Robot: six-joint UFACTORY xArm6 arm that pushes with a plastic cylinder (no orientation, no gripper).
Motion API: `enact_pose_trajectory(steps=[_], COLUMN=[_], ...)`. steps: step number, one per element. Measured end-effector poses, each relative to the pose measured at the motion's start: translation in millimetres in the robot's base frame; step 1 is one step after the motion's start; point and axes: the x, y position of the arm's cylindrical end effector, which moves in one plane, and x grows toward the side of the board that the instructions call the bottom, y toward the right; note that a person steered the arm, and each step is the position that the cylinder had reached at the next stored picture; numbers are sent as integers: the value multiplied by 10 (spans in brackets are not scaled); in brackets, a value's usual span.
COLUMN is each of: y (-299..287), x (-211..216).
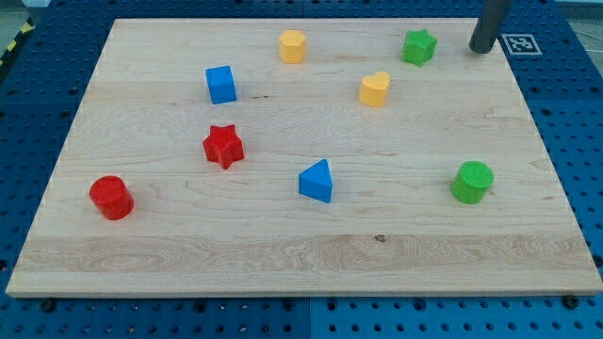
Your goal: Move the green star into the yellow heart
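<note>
1. My tip [481, 49], the lower end of a straight dark rod, stands near the view's top right corner of the pale wooden board [283, 250]. It is a bare rod end with nothing to open or close; it holds nothing and touches no block.
2. The green star-shaped plastic block [419, 46] lies near my tip, towards the view's left, at about the same height in the view. A clear gap of bare wood separates them.
3. The yellow heart-shaped plastic block [375, 89] sits further to the view's left of my tip and lower, down-left of the green star and apart from it.
4. A yellow hexagonal plastic block [293, 45] lies well to the view's left of my tip, beyond the green star.
5. A green cylindrical plastic block [472, 182] stands well below my tip, towards the view's bottom.
6. Far from my tip, towards the view's left and bottom: a blue cube [220, 84], a red star-shaped block [223, 146], a blue triangular block [317, 181] and a red cylinder [112, 197].
7. A black-and-white printed marker [520, 43] lies just to the view's right of my tip, off the board on the blue perforated table [575, 113].
</note>
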Motion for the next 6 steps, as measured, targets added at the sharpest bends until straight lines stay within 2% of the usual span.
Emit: enact_pose_trajectory(steps=[6], y=[-99], x=[33])
